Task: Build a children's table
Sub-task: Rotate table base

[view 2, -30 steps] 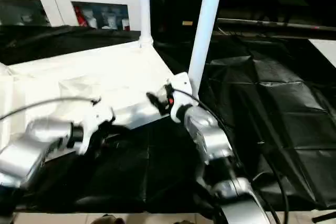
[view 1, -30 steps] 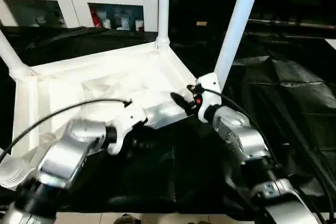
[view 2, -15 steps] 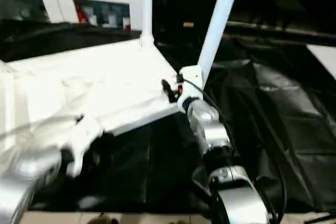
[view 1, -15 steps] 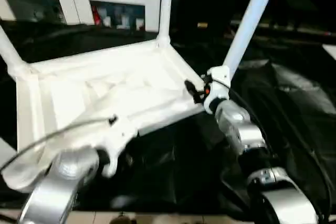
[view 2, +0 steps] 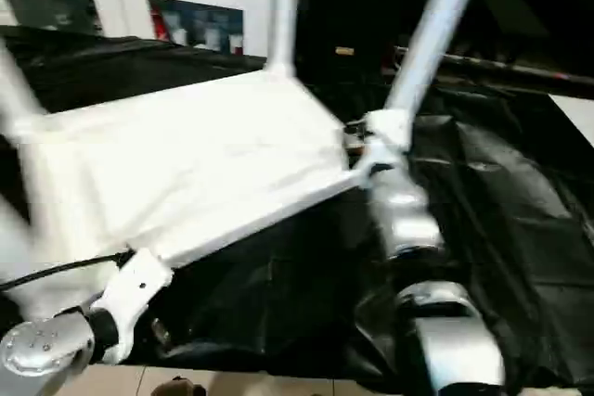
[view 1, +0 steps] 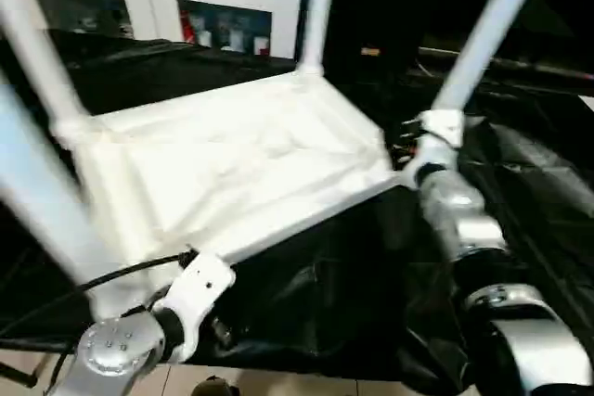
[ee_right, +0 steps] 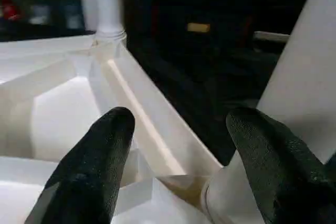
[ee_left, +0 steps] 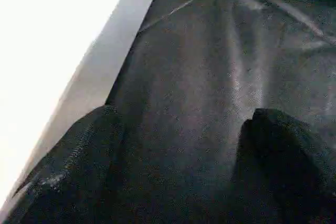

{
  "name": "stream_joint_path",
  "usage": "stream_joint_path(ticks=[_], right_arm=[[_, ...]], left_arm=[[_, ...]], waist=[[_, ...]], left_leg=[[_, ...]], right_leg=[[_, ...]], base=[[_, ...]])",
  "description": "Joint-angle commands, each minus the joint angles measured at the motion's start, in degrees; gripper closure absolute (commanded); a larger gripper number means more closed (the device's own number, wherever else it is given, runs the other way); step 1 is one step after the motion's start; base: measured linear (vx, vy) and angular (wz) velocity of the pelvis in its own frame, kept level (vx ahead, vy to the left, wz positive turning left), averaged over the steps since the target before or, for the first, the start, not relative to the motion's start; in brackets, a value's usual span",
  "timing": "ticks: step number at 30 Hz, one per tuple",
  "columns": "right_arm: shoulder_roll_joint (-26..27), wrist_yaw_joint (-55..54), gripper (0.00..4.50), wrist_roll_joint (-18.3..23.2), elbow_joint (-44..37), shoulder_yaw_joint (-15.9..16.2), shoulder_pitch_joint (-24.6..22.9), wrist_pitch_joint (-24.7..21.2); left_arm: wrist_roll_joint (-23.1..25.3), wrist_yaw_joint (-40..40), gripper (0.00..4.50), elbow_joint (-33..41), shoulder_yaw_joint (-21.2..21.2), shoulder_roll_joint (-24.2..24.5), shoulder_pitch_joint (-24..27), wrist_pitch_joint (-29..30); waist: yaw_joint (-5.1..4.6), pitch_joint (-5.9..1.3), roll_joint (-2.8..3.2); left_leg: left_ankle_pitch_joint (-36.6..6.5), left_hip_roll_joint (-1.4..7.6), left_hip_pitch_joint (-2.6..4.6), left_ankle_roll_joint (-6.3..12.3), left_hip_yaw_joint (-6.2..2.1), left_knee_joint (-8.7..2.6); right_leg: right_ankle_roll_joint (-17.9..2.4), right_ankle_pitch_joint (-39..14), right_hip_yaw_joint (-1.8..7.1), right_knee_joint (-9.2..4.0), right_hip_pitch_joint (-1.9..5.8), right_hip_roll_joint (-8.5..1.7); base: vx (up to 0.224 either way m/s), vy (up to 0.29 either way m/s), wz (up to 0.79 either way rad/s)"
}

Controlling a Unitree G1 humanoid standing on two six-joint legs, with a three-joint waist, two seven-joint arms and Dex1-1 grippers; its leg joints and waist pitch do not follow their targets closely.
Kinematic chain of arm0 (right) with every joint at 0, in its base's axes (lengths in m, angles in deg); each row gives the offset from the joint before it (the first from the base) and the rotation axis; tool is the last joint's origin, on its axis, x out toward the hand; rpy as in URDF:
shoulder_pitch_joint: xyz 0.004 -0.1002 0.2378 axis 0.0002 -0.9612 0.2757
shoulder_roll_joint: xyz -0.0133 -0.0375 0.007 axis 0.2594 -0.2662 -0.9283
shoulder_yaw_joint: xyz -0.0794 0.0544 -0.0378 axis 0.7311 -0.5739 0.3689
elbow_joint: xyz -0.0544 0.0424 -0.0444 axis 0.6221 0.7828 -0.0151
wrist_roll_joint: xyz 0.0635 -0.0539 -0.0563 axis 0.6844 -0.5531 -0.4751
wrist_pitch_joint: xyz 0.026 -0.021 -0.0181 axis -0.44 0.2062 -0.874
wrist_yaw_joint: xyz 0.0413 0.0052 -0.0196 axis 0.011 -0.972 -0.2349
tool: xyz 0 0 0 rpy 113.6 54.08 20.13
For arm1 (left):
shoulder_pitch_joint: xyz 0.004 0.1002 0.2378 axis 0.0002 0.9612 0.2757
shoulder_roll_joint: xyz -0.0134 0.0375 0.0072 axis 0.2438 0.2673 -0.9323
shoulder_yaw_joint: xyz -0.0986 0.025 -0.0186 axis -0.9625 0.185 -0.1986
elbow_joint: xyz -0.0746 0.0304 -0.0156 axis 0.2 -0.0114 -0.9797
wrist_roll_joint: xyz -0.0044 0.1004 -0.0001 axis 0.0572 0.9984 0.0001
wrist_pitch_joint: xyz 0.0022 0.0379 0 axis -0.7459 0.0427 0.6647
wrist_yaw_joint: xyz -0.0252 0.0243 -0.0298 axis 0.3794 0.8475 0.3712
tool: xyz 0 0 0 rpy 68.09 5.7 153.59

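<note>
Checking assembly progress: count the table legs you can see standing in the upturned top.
4. One at the far corner, one at the right corner by the right pincer, one at the left corner, one blurred at the near-left corner.

Children's table (view 1: 232,159) on work table (view 1: 529,183)

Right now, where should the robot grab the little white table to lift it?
Probably by the leg at the near right corner, low down just above its socket. The table lies upside down with its legs pointing up, so each leg is a slim round post that open fingers can close around from the side. The right gripper already stands open beside that leg.
</note>
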Motion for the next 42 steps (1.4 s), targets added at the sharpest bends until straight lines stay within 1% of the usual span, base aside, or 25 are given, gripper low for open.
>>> stream_joint_path(ticks=[1, 3, 4, 5, 6, 13, 16, 17, 18, 19, 20, 21, 22, 23, 24, 25, 26, 27, 28, 29, 31, 35, 36, 39, 42], right_arm=[[-2.57, -2.23, 1.22, -0.39, -0.40, -2.80, -0.70, 0.71], [-3.38, -2.31, 1.22, -0.54, -1.31, -2.95, -1.86, 0.77], [-3.75, -2.26, 1.22, -0.54, -1.52, -2.86, -2.43, 0.96], [-4.11, -2.12, 1.22, -0.50, -1.69, -2.85, -3.04, 1.19], [-4.52, -2.09, 1.22, -0.59, -1.97, -2.88, -3.80, 1.34], [-5.59, -1.09, 1.22, -0.47, -2.82, -3.33, -5.52, 1.20], [-5.18, 6.83, 1.22, -0.87, -3.56, 0.63, -5.83, -0.02], [-4.83, 8.90, 1.22, -1.07, -4.13, 2.07, -6.16, -0.18], [-4.11, 11.25, 1.22, -0.92, -5.45, 3.59, -6.98, -0.26], [-3.98, 11.59, 1.22, -0.88, -5.72, 3.82, -7.15, -0.34], [-3.67, 12.46, 1.22, -0.84, -6.73, 4.50, -7.78, -0.50], [-3.39, 13.35, 1.22, -1.08, -8.15, 5.51, -8.74, -0.39], [-3.39, 13.35, 1.22, -1.08, -8.15, 5.51, -8.74, -0.39], [-3.04, 13.70, 1.22, -1.58, -12.71, 7.05, -11.75, -0.47], [-3.04, 13.70, 1.22, -1.58, -12.71, 7.05, -11.75, -0.47], [-2.95, 13.58, 1.22, -1.57, -14.70, 7.42, -13.04, -0.69], [-2.92, 13.28, 1.22, -1.12, -17.44, 7.16, -15.05, -1.43], [-2.92, 13.28, 1.22, -1.12, -17.44, 7.16, -15.05, -1.43], [-2.92, 13.28, 1.22, -1.12, -17.44, 7.16, -15.05, -1.43], [-3.58, 12.98, 1.22, -0.71, -21.36, 6.50, -18.50, -3.85], [-4.64, 12.42, 1.22, -0.97, -23.85, 6.19, -21.25, -6.48], [-6.06, 11.97, 1.22, -1.78, -26.71, 5.45, -24.76, -8.87], [-6.60, 11.61, 1.22, -2.32, -27.10, 5.22, -25.65, -9.30], [-7.39, 11.00, 1.22, -2.85, -27.48, 4.65, -26.82, -9.92], [-7.82, 10.97, 1.22, -3.11, -25.93, 4.76, -26.45, -10.65]], left_arm=[[0.66, 0.59, 0.01, 0.10, -1.19, 0.89, -0.47, -0.78], [0.57, 0.34, 0.01, -0.69, -1.58, 1.34, -1.17, -1.20], [0.61, 0.37, 0.01, -1.19, -1.69, 1.49, -1.58, -1.62], [0.50, 0.40, 0.01, -1.74, -1.87, 1.64, -2.00, -2.03], [0.46, 0.32, 0.01, -2.42, -2.03, 1.98, -2.40, -2.55], [-0.42, -0.32, 0.01, -4.73, -3.65, 3.45, -3.12, -4.46], [-4.63, -4.72, 0.01, -4.13, -8.70, 5.45, -0.22, -10.18], [-6.70, -6.74, 0.01, -3.69, -11.31, 6.09, 1.21, -11.82], [-10.66, -10.06, 0.01, -3.21, -16.22, 6.53, 3.45, -13.65], [-11.33, -10.61, 0.01, -3.20, -17.07, 6.63, 3.82, -13.94], [-13.27, -12.28, 0.01, -3.35, -19.54, 6.92, 4.77, -14.00], [-15.40, -14.38, 0.01, -3.78, -22.45, 7.36, 5.82, -13.99], [-15.40, -14.38, 0.01, -3.78, -22.45, 7.36, 5.82, -13.99], [-18.63, -17.91, 0.01, -6.24, -28.44, 8.32, 7.25, -14.45], [-18.63, -17.91, 0.01, -6.24, -28.44, 8.32, 7.25, -14.45], [-19.70, -19.19, 0.01, -7.35, -30.61, 8.73, 7.61, -14.45], [-20.76, -20.02, 0.01, -9.69, -33.12, 9.09, 7.20, -15.45], [-20.76, -20.02, 0.01, -9.69, -33.12, 9.09, 7.20, -15.45], [-20.76, -20.02, 0.01, -9.69, -33.12, 9.09, 7.20, -15.45], [-22.58, -20.73, 0.01, -13.05, -35.80, 10.11, 6.12, -17.41], [-23.32, -20.83, 0.01, -14.85, -36.95, 10.77, 4.82, -18.51], [-25.12, -21.57, 0.01, -16.24, -37.94, 11.34, 3.29, -18.97], [-25.45, -21.68, 0.01, -16.56, -37.96, 11.38, 2.89, -18.89], [-25.52, -21.92, 0.01, -17.43, -37.97, 11.52, 2.23, -19.09], [-24.11, -20.39, 0.01, -20.54, -36.37, 10.62, -1.49, -20.95]], waist=[[-0.55, -3.41, 1.17], [-0.46, -3.42, 1.05], [-0.34, -3.46, 1.68], [-0.46, -3.51, 1.29], [-0.36, -3.56, 1.62], [-0.76, -3.58, 1.31], [-1.10, -3.50, 1.34], [-1.25, -3.47, 1.19], [-1.70, -3.40, 1.55], [-1.71, -3.40, 1.59], [-1.82, -3.51, 1.84], [-1.95, -3.37, 2.80], [-2.14, -3.31, 2.38], [-2.26, -3.21, 2.42], [-2.19, -3.13, 3.45], [-2.44, -3.04, 2.88], [-2.20, -3.03, 3.32], [-2.23, -3.06, 3.23], [-2.34, -2.98, 3.29], [-2.27, -2.85, 3.36], [-2.14, -2.69, 3.62], [-2.41, -1.94, 3.39], [-2.48, -2.02, 3.86], [-2.77, -2.01, 3.70], [-3.04, -1.91, 3.71]], left_leg=[[-15.66, 3.27, 1.74, -2.15, -1.71, -4.35], [-15.54, 3.26, 1.81, -2.11, -1.67, -4.29], [-15.71, 3.25, 1.96, -2.39, -1.70, -4.26], [-15.84, 3.24, 1.84, -2.45, -1.71, -4.28], [-15.66, 3.21, 1.75, -2.52, -1.82, -4.30], [-16.22, 3.18, 1.66, -2.41, -1.85, -4.20], [-17.26, 3.15, 1.36, -1.76, -2.08, -4.21], [-17.16, 3.09, 0.99, -1.30, -2.20, -4.25], [-16.61, 3.23, 0.55, -1.33, -2.40, -4.48], [-16.87, 3.25, 0.76, -1.39, -2.40, -4.47], [-17.66, 3.38, 1.57, -1.50, -2.24, -4.30], [-18.21, 3.34, 1.46, -1.66, -2.36, -4.49], [-18.71, 3.32, 1.54, -1.62, -2.14, -4.48], [-19.57, 3.35, 1.65, -1.73, -2.16, -4.53], [-19.99, 3.30, 1.77, -1.95, -2.26, -4.59], [-20.84, 3.25, 1.81, -1.87, -2.07, -4.59], [-21.22, 3.17, 1.96, -1.87, -2.15, -4.71], [-21.56, 3.28, 2.06, -1.95, -2.12, -4.73], [-22.40, 3.36, 1.99, -2.19, -2.32, -4.87], [-23.28, 3.27, 2.09, -2.24, -2.33, -4.84], [-24.62, 3.25, 2.51, -2.48, -2.30, -4.88], [-31.15, 3.04, 3.29, -3.62, -3.00, -4.93], [-31.54, 3.07, 3.35, -3.75, -3.25, -4.92], [-30.37, 3.09, 2.65, -3.60, -3.50, -5.20], [-31.24, 2.56, 3.30, -3.18, -3.69, -4.70]], right_leg=[[-5.78, -16.61, 3.13, -4.42, 1.29, -4.35], [-5.78, -16.18, 3.13, -4.44, 1.29, -4.33], [-5.99, -15.55, 3.13, -4.40, 1.20, -4.29], [-6.05, -15.03, 3.07, -4.29, 1.36, -4.20], [-6.07, -14.74, 3.05, -4.23, 1.49, -4.26], [-6.92, -14.42, 3.00, -4.13, 1.62, -4.28], [-7.31, -16.09, 2.92, -4.37, 1.80, -4.45], [-7.47, -16.83, 2.94, -4.42, 2.08, -4.73], [-7.69, -16.48, 2.90, -4.27, 2.33, -4.73], [-7.84, -16.64, 2.81, -4.36, 2.16, -4.66], [-8.45, -15.32, 2.95, -4.26, 1.49, -4.33], [-9.19, -14.44, 2.97, -4.03, 1.61, -4.26], [-9.38, -14.58, 2.94, -4.37, 1.52, -4.18], [-9.52, -14.83, 2.98, -4.31, 1.45, -4.07], [-9.47, -15.07, 3.08, -4.30, 1.36, -4.12], [-9.13, -15.81, 3.09, -4.49, 1.27, -3.89], [-8.66, -16.54, 3.16, -4.75, 1.26, -3.89], [-8.78, -16.37, 3.21, -4.65, 1.18, -3.91], [-8.93, -17.29, 3.15, -4.57, 1.29, -3.98], [-8.58, -19.18, 3.23, -4.84, 1.19, -4.11], [-7.50, -21.70, 3.34, -5.24, 0.85, -4.03], [-4.63, -33.75, 2.80, -6.74, 0.70, -4.59], [-4.11, -35.22, 2.76, -6.80, 0.69, -4.83], [-3.70, -35.48, 2.68, -6.85, 1.24, -4.98], [-2.51, -39.25, 2.18, -7.69, 0.85, -4.95]], base=[[0.000, 0.000, 0.00], [0.000, 0.000, 0.00], [0.000, 0.000, 0.00], [0.000, 0.000, 0.00], [0.000, 0.000, 0.00], [0.000, 0.000, 0.00], [0.000, 0.000, 0.00], [0.000, 0.000, 0.00], [0.000, 0.000, 0.00], [0.000, 0.000, 0.00], [0.000, 0.000, 0.00], [0.000, 0.000, 0.00], [0.000, 0.000, 0.00], [0.000, 0.000, 0.00], [0.000, 0.000, 0.00], [0.000, 0.000, 0.00], [0.000, 0.000, 0.00], [0.000, 0.000, 0.00], [0.000, 0.000, 0.00], [0.000, 0.000, 0.00], [0.000, 0.000, 0.00], [0.000, 0.000, 0.00], [0.000, 0.000, 0.00], [0.000, 0.000, 0.00], [0.000, 0.000, 0.00]])
